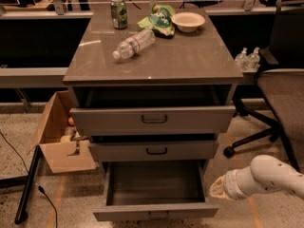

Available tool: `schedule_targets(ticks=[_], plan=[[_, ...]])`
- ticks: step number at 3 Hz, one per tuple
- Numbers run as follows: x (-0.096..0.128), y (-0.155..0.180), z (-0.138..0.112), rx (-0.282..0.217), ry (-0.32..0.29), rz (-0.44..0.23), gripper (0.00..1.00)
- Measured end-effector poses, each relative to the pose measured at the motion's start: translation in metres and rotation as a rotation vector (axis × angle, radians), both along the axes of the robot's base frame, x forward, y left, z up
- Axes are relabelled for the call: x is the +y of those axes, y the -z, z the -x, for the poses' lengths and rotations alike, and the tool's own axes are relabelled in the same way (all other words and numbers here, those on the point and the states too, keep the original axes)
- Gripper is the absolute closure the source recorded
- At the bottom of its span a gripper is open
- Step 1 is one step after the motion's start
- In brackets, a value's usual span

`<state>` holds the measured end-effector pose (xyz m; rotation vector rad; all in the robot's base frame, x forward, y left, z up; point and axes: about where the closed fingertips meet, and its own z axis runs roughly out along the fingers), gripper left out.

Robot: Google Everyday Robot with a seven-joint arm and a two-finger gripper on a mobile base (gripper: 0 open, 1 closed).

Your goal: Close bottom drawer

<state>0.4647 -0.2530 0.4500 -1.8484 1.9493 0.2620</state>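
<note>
No text can be read on anything in view. Green can, back left corner of bench: printing unreadable. Clear bottle, lying left of bench centre: label unreadable. Green bag, back edge: graphics only, no letters made out. Hand, low below bench's front right corner, just right of the open bottom drawer: no readable marking.

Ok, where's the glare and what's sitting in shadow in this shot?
Camera view: overhead light glares off the cabinet top, brightest left of the plastic bottle. The open bottom drawer is dim inside, shaded by the drawers above. The gap above the top drawer is nearly black. The hand, low right beside the bottom drawer, is lit pale.
</note>
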Motion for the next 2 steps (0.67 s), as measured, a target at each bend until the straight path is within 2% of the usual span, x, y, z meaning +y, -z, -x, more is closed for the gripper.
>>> schedule_targets(ticks=[1,2], plan=[[-0.001,0.028,0.002,-0.021,0.043,-0.01,1.0],[-0.001,0.09,0.004,-0.021,0.047,-0.024,1.0]])
